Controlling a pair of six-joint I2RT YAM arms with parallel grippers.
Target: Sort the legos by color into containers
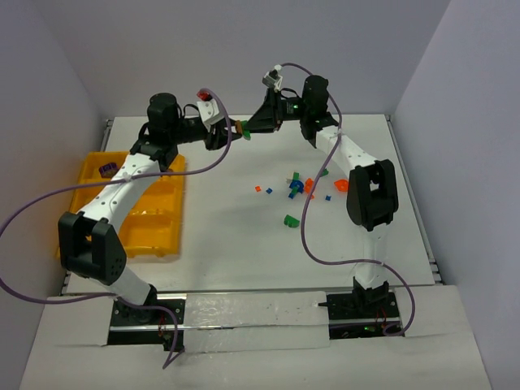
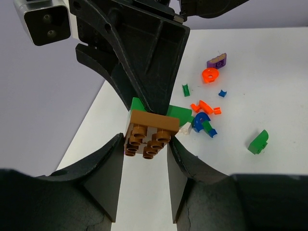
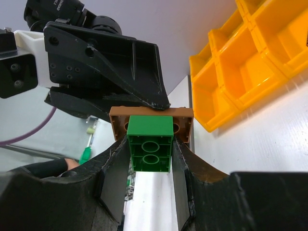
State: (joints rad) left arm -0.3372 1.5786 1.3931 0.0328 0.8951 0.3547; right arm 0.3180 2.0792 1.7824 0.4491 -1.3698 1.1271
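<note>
Top external view: left hand (image 1: 232, 130) and right hand (image 1: 251, 127) tip to tip above the table (image 1: 227, 244), at 12 o'clock.
Held thing: brown oblong studded plastic brick (image 2: 149, 132) with a green plastic brick (image 3: 150, 137) pressed onto it, off the table.
Left hand: clenched on the brown brick's opposite side walls.
Right hand: grasping the green brick likewise.
Handling: light, rigid, smooth-walled; probably a tight stud fit, so a tilting peel rather than a straight pull; flat walls best for purchase; slip or sudden pop possible.
Elsewhere: loose small legos (image 1: 301, 188) at 3 o'clock; yellow-orange plastic organizer tray (image 1: 162, 236) at 9 o'clock.
</note>
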